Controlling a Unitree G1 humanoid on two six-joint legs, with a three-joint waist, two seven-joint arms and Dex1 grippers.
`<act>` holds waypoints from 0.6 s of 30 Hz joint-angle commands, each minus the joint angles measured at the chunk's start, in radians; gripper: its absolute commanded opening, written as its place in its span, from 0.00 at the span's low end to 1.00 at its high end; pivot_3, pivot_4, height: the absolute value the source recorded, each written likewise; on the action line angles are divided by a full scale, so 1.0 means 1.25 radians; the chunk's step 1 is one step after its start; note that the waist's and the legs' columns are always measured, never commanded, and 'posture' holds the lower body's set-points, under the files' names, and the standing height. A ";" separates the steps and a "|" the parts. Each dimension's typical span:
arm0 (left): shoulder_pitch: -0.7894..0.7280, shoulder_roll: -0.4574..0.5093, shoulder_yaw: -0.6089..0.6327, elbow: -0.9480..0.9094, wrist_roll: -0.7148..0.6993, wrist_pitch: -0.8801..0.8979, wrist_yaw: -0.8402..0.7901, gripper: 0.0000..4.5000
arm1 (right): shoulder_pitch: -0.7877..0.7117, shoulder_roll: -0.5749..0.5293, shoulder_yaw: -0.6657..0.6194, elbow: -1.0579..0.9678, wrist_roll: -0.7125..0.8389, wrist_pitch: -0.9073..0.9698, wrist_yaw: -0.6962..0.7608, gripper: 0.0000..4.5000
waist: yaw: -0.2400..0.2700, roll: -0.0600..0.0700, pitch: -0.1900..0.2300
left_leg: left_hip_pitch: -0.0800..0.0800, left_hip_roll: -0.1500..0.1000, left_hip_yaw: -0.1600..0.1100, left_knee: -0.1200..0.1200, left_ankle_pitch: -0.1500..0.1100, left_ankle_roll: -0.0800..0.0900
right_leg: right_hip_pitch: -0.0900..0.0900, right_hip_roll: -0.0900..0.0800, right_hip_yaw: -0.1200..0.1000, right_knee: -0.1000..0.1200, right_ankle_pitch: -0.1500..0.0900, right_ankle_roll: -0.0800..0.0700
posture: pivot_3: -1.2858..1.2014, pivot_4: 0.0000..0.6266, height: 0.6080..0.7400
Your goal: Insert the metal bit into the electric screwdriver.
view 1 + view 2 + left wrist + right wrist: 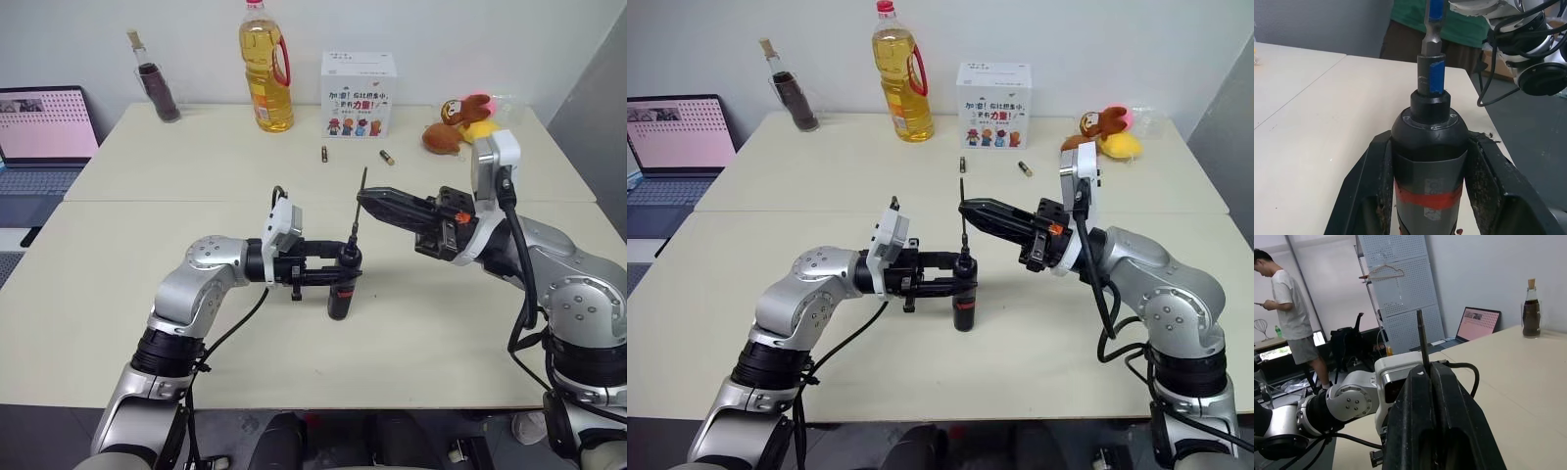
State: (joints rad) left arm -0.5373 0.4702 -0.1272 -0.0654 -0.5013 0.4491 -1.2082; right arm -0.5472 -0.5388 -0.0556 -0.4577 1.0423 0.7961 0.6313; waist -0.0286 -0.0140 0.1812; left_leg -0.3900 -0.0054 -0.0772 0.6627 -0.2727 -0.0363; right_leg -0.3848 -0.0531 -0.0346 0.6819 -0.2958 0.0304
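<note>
We see two pale cream tables [196,323] pushed together, the seam running nine to three o'clock, and a plain white wall [441,29] at twelve. At nine an open laptop [39,132] sits on a side surface. White pegboard panels [1396,289] and a standing person [1295,318] appear behind.

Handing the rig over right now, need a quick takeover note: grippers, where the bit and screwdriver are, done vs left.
Left gripper: shut on the electric screwdriver, held upright above the table, chuck up.
Right gripper: shut on the metal bit, pinched partway up its length, bit upright.
Done: both parts picked up; bit lined up over the chuck, with its lower end at or in the socket.
Left: confirm the bit is fully seated, open the right gripper, pull it away.
</note>
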 commanded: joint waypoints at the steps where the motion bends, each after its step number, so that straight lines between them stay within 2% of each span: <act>1: -0.001 0.003 0.011 -0.021 0.000 -0.020 0.011 0.37 | 0.035 -0.013 0.056 0.008 -0.029 0.046 0.004 0.01 | 0.000 0.000 0.000 | 0.000 0.000 0.000 0.000 0.000 0.000 | 0.000 0.000 0.000 0.000 0.000 0.000 | 0.52 0.24 1.00; 18: 0.016 0.006 0.011 -0.039 -0.002 -0.026 0.023 0.37 | 0.036 -0.025 0.100 0.012 -0.081 0.044 0.028 0.01 | 0.000 0.000 0.000 | 0.006 0.000 0.000 -0.001 0.000 0.000 | 0.005 0.000 0.000 -0.001 0.000 0.000 | 0.52 0.24 1.00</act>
State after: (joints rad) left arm -0.5151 0.4703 -0.1265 -0.0760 -0.5022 0.4306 -1.1910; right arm -0.5322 -0.5481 0.0002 -0.4534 0.9780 0.7957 0.6496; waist -0.0286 -0.0139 0.1810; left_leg -0.3822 -0.0054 -0.0770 0.6618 -0.2729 -0.0360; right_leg -0.3782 -0.0531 -0.0345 0.6811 -0.2959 0.0306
